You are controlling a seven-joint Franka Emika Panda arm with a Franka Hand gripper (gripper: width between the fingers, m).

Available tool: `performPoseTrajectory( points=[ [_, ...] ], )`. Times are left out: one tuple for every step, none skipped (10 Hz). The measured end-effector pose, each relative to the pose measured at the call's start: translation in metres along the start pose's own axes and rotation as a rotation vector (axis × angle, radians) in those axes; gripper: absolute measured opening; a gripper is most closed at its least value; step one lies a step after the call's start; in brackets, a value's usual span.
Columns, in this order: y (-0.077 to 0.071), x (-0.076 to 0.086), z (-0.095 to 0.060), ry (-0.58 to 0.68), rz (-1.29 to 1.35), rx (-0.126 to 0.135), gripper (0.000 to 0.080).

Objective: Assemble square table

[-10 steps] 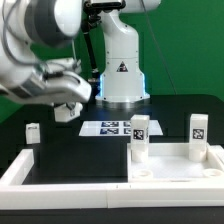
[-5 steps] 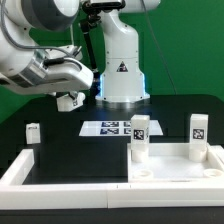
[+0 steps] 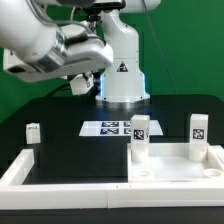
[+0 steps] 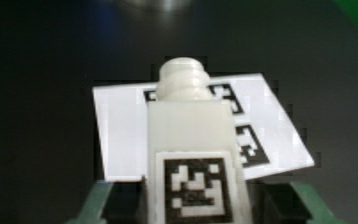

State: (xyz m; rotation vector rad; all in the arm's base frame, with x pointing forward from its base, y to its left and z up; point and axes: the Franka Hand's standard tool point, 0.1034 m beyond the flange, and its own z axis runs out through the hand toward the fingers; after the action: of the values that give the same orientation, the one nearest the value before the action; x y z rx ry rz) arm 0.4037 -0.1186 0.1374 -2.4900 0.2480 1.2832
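Observation:
My gripper [image 3: 82, 84] is raised above the table at the exterior view's left and is shut on a short white leg [image 3: 77, 87]. In the wrist view the leg [image 4: 188, 120] sits between the green fingers [image 4: 108, 202] of the gripper [image 4: 194, 208], tag facing the camera and rounded tip pointing away. The white square table top [image 3: 185, 172] lies at the front right with two legs upright in it, one [image 3: 140, 135] at its left corner and one [image 3: 198, 134] further right. Another leg [image 3: 33, 132] lies alone on the black table at the left.
The marker board [image 3: 108, 128] lies in the middle of the table before the robot's white base [image 3: 122, 70]; in the wrist view it [image 4: 126, 125] is below the held leg. A long white border rail [image 3: 24, 168] runs along the front left.
The arm has risen and swung toward the exterior view's right, carrying the leg higher above the table. Nothing on the table has moved.

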Motion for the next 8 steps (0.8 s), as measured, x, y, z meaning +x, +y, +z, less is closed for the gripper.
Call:
performPoseTrajectory(
  points=[
    [-0.001, 0.000, -0.002, 0.024, -0.004, -0.004, 0.0285],
    [-0.003, -0.001, -0.004, 0.025, -0.009, -0.009, 0.0285],
    [-0.014, 0.002, -0.015, 0.051, -0.045, -0.058, 0.0285],
    [-0.037, 0.009, -0.039, 0.188, -0.094, -0.108, 0.0285],
    [-0.057, 0.004, -0.057, 0.300, -0.132, -0.123, 0.0285],
    [-0.074, -0.005, -0.073, 0.373, -0.134, -0.106, 0.0285],
    [-0.076, -0.014, -0.073, 0.440, -0.045, -0.039, 0.0285],
    [-0.071, -0.014, -0.070, 0.491, -0.058, -0.039, 0.0285]
  ],
)
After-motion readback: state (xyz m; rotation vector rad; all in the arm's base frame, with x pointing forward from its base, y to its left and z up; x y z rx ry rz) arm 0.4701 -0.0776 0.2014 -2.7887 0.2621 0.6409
